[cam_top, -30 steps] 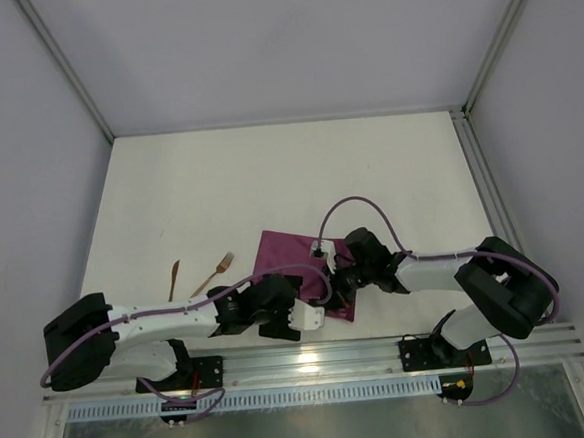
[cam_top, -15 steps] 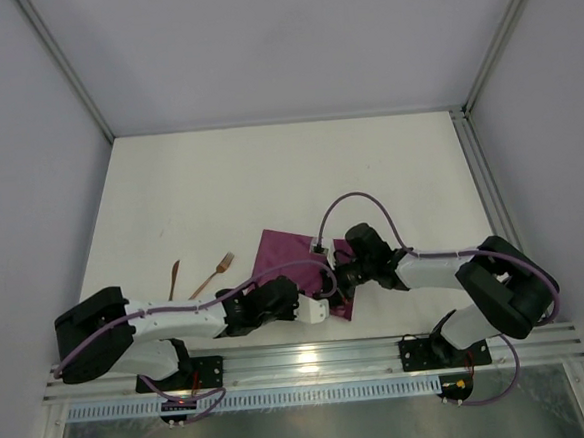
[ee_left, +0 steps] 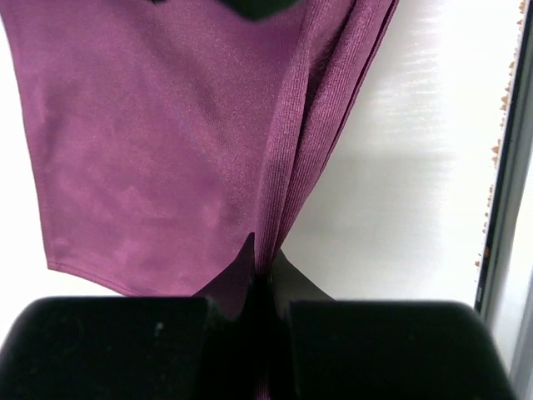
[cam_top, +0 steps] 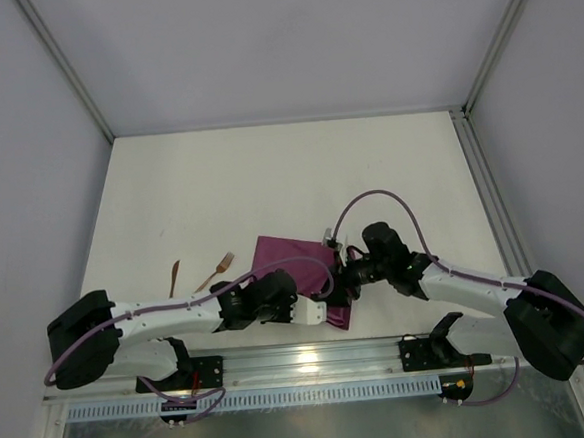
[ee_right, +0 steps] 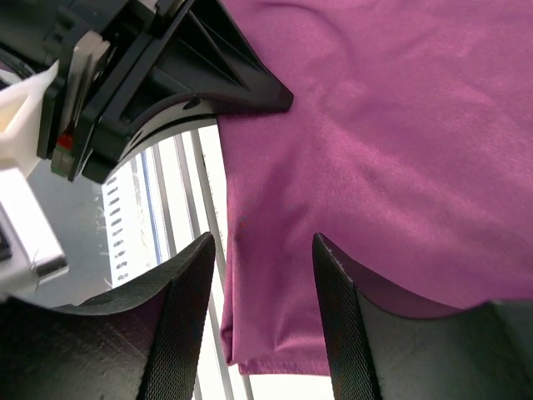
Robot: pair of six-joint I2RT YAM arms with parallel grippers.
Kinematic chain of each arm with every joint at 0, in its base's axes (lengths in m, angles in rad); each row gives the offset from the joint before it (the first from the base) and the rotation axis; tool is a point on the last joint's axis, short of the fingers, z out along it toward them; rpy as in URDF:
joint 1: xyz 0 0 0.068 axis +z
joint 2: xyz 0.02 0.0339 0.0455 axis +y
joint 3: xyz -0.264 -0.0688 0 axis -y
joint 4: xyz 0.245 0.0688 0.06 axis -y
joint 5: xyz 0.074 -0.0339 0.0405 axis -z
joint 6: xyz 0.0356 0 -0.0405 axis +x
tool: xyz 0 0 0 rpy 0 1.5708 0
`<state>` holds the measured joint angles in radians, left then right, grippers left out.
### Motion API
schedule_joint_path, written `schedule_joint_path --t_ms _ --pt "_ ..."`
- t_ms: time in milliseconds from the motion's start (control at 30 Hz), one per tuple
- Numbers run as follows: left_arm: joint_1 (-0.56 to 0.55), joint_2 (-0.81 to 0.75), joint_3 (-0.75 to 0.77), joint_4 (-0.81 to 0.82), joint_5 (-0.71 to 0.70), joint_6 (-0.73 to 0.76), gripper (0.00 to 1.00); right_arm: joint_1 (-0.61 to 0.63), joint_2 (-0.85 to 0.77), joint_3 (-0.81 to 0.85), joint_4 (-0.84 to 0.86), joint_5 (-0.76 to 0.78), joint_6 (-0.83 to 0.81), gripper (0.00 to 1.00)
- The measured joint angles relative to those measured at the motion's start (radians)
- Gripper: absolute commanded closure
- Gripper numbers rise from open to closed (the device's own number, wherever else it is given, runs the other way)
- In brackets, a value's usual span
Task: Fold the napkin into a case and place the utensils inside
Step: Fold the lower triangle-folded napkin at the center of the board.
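Left fingers [ee_left: 125, 350] together, clamped on a bunched fold of the napkin [ee_left: 150, 150], probably its near edge. My right fingers [ee_right: 179, 333] apart, just over the cloth. Napkin lies on the desk [cam_top: 269, 170], utensils [cam_top: 212, 276] to its left. Folding step; next, carry the pinched edge across.

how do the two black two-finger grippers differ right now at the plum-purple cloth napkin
The left gripper is shut, pinching a bunched ridge of the plum-purple cloth napkin; the right gripper is open, jaws apart over flat cloth. The left gripper meets the cloth from the left side, the right gripper from the right. Both are black and sit at the napkin's near end.
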<state>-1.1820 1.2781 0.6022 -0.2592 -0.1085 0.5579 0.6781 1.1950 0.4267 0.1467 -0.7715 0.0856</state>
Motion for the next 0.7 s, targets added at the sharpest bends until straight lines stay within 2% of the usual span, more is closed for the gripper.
schedule_joint_path --t_ms 200,367,400,433,700 --pt "0.093 -0.002 0.065 -0.105 0.163 -0.001 1.0 0.0 -0.117 -0.06 -0.003 0.039 0.019 0.41" --pt "0.208 0.003 0.158 -0.192 0.281 0.002 1.0 0.003 -0.335 -0.169 0.045 0.099 0.011 0.33" --pt "0.224 0.011 0.177 -0.206 0.304 0.004 1.0 0.01 -0.378 -0.186 0.056 0.113 0.0 0.27" --pt "0.242 0.023 0.195 -0.222 0.333 0.005 1.0 0.016 -0.41 -0.196 0.064 0.126 -0.01 0.26" --pt "0.323 0.12 0.277 -0.322 0.443 0.031 1.0 0.086 -0.475 -0.23 0.133 0.215 -0.099 0.19"
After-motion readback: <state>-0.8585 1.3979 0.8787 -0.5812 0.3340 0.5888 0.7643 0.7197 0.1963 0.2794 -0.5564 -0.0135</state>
